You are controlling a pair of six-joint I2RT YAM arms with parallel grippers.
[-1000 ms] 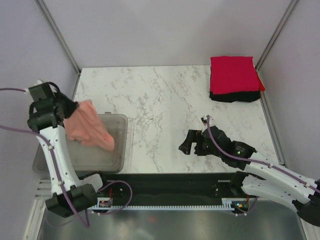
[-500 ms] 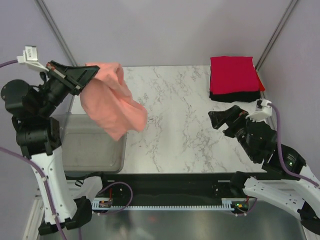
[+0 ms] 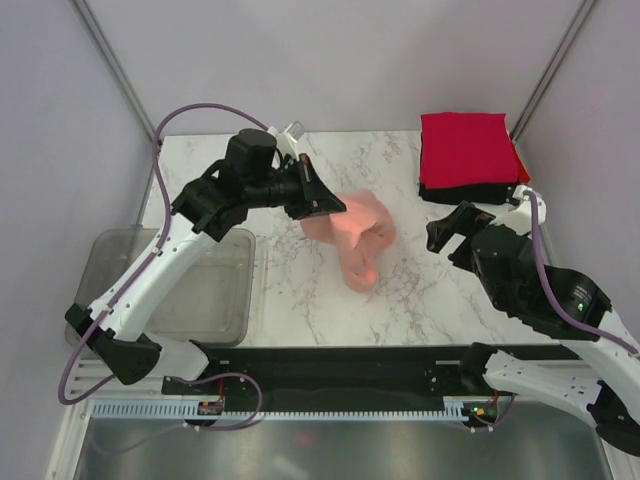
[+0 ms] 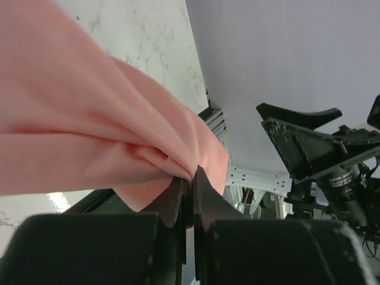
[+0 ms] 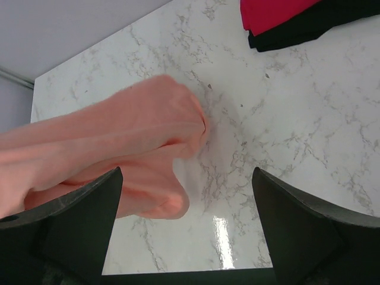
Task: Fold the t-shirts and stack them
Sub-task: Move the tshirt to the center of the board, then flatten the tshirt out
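Grey-walled cell, white marble-pattern table top (image 3: 300, 190) across the middle. Left white-and-black arm (image 3: 165, 255) reaches from its base up and over toward table centre; right white-and-black arm (image 3: 540, 290) sits raised at the right side, wrist pointing in toward centre. Grey see-through plastic tub (image 3: 228, 300) at the near-left table edge, under the left arm. Far right corner: bright red folded t-shirt (image 3: 465, 148) lying flat on top of a black folded t-shirt (image 3: 470, 193), edges roughly aligned, black showing along the near edge. Salmon-pink t-shirt (image 3: 360, 235) is unfolded and bunched, hanging over table centre, well apart from the stack and from the tub; can't tell if its lower end touches the marble. Left gripper (image 4: 191, 175): jaws pinched tight on a fold of the pink cloth, fabric draping away from the tips. Right gripper (image 3: 452, 226): jaws spread wide, nothing between them, hovering near the pink shirt's right side, just in front of the stack.
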